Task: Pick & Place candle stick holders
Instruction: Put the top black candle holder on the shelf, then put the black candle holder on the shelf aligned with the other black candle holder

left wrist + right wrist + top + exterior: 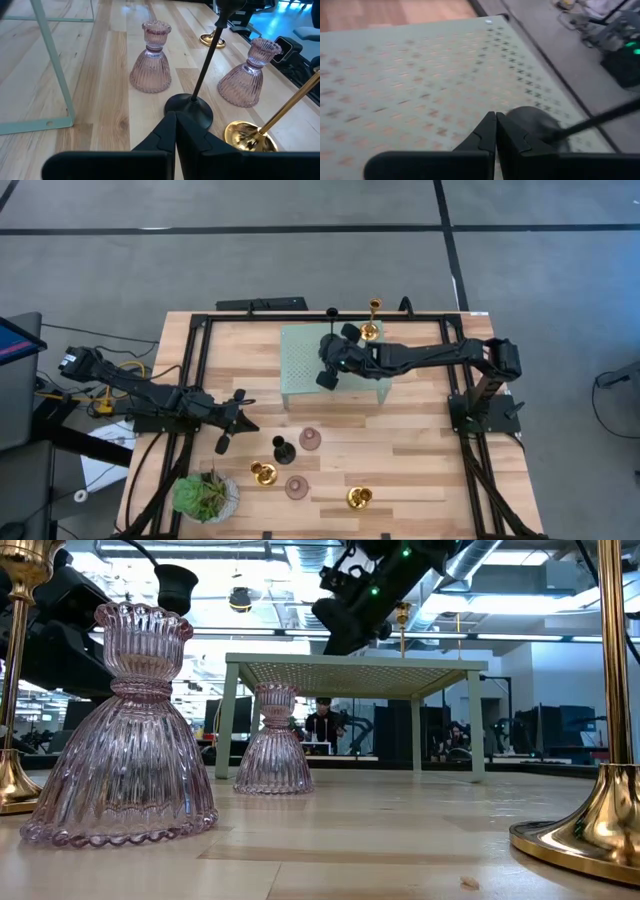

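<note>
A black holder's round base (535,125) stands on the pale green platform (300,345), right beside my shut right gripper (496,117), which hovers over the platform (328,375). A gold holder (372,320) stands at the platform's far edge. On the table stand another black holder (283,450), two pink holders (310,438) (296,487) and two gold holders (262,473) (360,498). My left gripper (245,423) is shut and empty, low over the table, pointing at the black holder (190,107) a short way ahead. My right gripper's shut fingertips stand next to the rim of the black holder's base (520,122) on the platform. I cannot tell whether they touch it. The holder's stem (600,120) leans away from the fingers in this view.
A green potted plant (205,495) stands at the near left corner. A black frame (195,360) runs round the table's edges. The platform's legs (55,70) stand on the table near my left gripper. Bare wood (420,445) lies at the near right.
</note>
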Robot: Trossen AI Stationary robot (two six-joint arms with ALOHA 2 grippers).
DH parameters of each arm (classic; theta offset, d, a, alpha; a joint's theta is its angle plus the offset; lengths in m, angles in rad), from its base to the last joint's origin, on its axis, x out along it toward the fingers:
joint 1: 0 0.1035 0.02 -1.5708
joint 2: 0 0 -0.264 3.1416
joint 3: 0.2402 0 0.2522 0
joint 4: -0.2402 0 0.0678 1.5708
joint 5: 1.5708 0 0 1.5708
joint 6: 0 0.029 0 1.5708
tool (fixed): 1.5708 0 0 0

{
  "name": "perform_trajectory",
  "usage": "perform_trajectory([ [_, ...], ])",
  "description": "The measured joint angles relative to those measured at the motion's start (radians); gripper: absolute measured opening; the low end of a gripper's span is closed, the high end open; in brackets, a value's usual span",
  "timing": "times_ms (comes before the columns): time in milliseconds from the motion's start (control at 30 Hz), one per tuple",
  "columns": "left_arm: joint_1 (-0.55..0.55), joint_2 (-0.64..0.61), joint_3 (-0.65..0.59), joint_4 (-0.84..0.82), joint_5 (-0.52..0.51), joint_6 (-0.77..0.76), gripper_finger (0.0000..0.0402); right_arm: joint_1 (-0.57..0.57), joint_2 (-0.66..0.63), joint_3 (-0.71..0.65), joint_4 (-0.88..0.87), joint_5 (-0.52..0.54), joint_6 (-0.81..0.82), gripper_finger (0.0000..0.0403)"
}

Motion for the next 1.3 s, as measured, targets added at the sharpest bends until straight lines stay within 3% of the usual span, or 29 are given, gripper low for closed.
perform_trajectory([
  [800, 0.0, 0.0, 0.0, 0.0, 0.0, 0.0, 0.0008, -0.07, 0.0, 0.0, -0.031, 0.098, 0.011, 0.0],
  [1000, 0.0, 0.0, 0.0, 0.0, 0.0, 0.0, 0.0008, -0.066, -0.001, 0.0, -0.054, 0.084, 0.021, 0.0],
  [1300, 0.0, 0.0, 0.0, 0.001, 0.0, 0.0, 0.0008, 0.02, -0.07, -0.003, -0.061, -0.029, -0.02, 0.0],
])
